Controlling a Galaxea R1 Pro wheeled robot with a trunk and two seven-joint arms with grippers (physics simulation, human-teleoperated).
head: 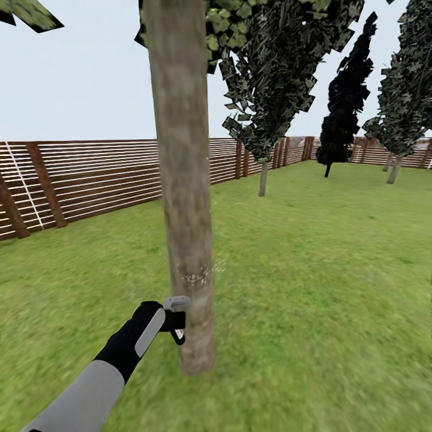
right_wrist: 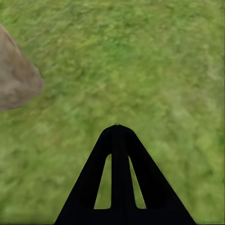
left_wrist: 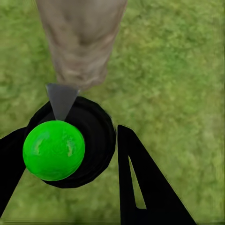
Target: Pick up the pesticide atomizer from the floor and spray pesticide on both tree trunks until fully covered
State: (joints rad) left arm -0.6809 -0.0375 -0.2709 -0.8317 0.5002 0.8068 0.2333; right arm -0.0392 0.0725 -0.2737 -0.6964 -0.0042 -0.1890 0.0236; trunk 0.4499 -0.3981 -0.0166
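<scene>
A thick grey-brown tree trunk [head: 183, 210] rises just ahead of me, with its green canopy out past the view's top. My left gripper [head: 170, 318] is shut on the pesticide atomizer [head: 176, 307], whose grey nozzle almost touches the trunk low down. White pesticide specks [head: 201, 275] dot the bark just above the nozzle. In the left wrist view the atomizer [left_wrist: 70, 140] is a black round body with a bright green ball, held between my fingers [left_wrist: 140, 187], its nozzle aimed at the trunk [left_wrist: 79, 42]. My right gripper [right_wrist: 118, 173] is shut and empty over grass, beside the trunk's base [right_wrist: 16, 79].
Green lawn [head: 312, 288] spreads all around. A brown slatted fence [head: 90, 180] runs along the left and back. Further trees stand at the back: a grey-stemmed one [head: 263, 177], a near-black one [head: 342, 108] and one at the right edge [head: 399, 120].
</scene>
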